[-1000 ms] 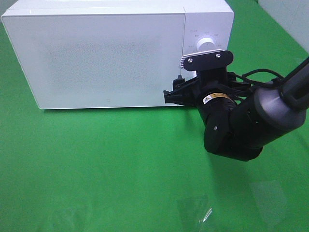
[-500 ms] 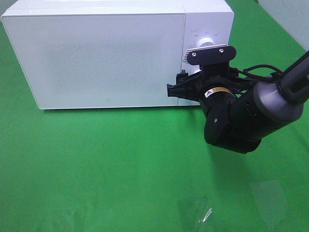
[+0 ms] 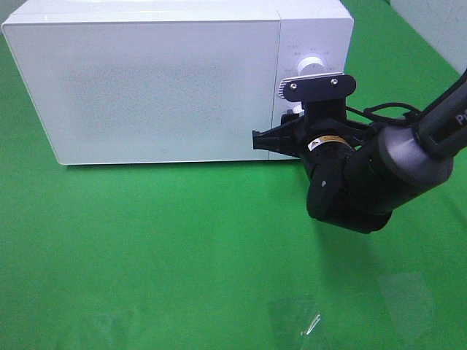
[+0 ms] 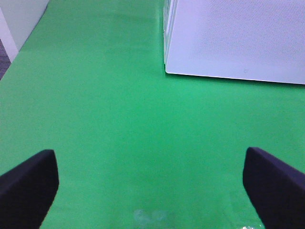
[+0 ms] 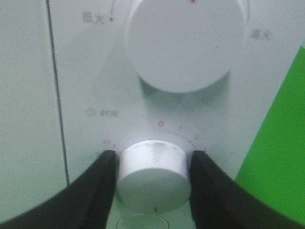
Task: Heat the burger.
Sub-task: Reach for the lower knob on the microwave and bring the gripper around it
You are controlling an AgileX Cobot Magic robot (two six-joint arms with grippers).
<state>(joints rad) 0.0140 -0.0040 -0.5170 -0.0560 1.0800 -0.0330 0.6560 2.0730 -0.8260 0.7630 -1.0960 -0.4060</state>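
Observation:
The burger is out of view; the white microwave (image 3: 160, 80) has its door shut. My right gripper (image 3: 290, 130) is pressed up to the control panel at the microwave's right end, below the upper knob (image 3: 311, 65). In the right wrist view the right gripper (image 5: 152, 160) has its two black fingers (image 5: 95, 191) touching both sides of the lower white knob (image 5: 152, 174), under the larger upper knob (image 5: 183, 43). My left gripper (image 4: 151, 183) stands open over bare green cloth, off the microwave's near corner (image 4: 167, 71), with nothing between its fingers.
A green cloth (image 3: 146, 248) covers the table. A piece of clear plastic film (image 3: 295, 317) lies on it near the front edge. A pale panel (image 3: 438, 22) stands at the back right.
My right gripper has moved in toward the control panel and its jaws have closed onto the lower knob. The left gripper has stayed open.

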